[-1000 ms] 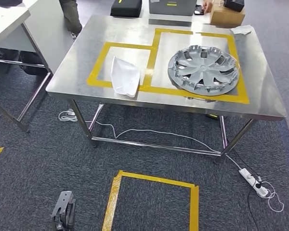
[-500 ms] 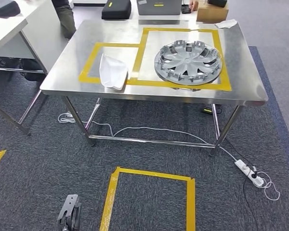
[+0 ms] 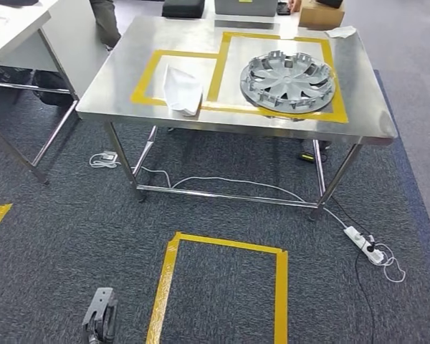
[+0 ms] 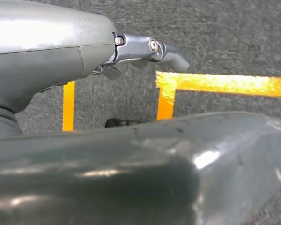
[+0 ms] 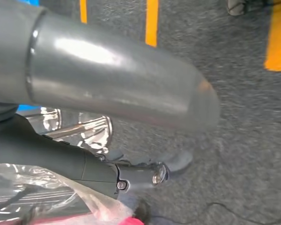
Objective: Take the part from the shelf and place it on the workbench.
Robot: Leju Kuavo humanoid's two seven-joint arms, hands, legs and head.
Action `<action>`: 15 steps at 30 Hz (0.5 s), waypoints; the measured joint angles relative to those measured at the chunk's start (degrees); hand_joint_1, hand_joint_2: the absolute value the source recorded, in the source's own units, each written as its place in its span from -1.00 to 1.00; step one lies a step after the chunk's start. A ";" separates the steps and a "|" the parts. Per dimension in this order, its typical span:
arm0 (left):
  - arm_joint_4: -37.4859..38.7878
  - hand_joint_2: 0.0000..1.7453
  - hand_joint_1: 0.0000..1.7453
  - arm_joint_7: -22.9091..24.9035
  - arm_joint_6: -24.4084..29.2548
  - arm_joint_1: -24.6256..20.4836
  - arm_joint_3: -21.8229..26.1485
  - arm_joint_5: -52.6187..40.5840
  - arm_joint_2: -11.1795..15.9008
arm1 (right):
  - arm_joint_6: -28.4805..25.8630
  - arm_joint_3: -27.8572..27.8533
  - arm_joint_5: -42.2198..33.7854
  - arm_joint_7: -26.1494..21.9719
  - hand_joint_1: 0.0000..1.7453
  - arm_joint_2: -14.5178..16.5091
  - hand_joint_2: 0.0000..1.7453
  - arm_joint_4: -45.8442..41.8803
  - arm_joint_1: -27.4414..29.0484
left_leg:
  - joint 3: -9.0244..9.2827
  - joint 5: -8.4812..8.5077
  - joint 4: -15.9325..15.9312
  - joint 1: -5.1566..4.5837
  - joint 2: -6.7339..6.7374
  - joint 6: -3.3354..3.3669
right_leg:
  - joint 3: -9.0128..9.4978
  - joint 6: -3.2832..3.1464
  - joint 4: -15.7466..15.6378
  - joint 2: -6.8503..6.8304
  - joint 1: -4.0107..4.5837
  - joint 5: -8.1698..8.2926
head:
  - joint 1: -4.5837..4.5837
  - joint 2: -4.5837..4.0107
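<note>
Shifted framing is put down to camera motion. Well short of the worktop [image 3: 364, 107], the left hand [image 3: 99, 322] is hung spread, empty. A clear-wrapped part [image 5: 43, 197] is seen against the right hand [image 5: 132, 173], grip untellable. No carrying shows; backing away from the worktop is judged underway.

My right hand [image 5: 96, 122] hangs over dark grey carpet [image 5: 245, 122], thick grey thumb and darker fingers [image 5: 160, 174] extended. Crinkled clear plastic wrapping [image 5: 43, 192] with something red lies against the fingers. Yellow tape strips [image 5: 151, 16] cross the carpet.
</note>
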 joint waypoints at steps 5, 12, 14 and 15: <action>1.00 -1.00 -1.00 -0.94 1.03 -0.35 -1.39 2.07 0.07 | -0.02 0.34 -0.21 -0.26 -1.00 -0.06 -1.00 2.75 -1.70 | -5.46 3.41 1.24 -0.31 0.39 -0.18 | 3.49 0.37 6.75 -0.02 0.08 0.04 | 0.14 0.00; 1.97 -1.00 -1.00 -1.17 2.21 -1.00 -3.77 4.13 0.61 | -0.76 2.10 -0.59 -0.67 -1.00 -0.58 -1.00 5.30 -3.57 | -8.82 5.76 3.63 -0.22 0.26 -2.20 | 14.46 -1.83 -9.93 -0.30 0.42 -0.49 | 0.16 0.00; 2.32 -1.00 -1.00 -1.22 2.25 -1.08 -4.50 4.62 0.82 | -1.08 2.84 -0.94 -0.61 -1.00 -0.80 -1.00 5.70 -3.65 | -9.58 1.41 6.69 0.09 -0.09 -3.04 | 13.13 -2.58 -10.02 -0.53 0.19 0.92 | 0.00 0.00; 2.50 -1.00 -1.00 -1.27 2.24 -1.23 -4.86 4.85 0.85 | -1.28 3.22 -1.18 -0.55 -1.00 -0.95 -1.00 5.78 -3.70 | -10.06 -1.94 9.71 0.29 -0.20 -3.44 | 12.34 -2.77 -9.98 -0.57 0.19 1.58 | -0.11 0.00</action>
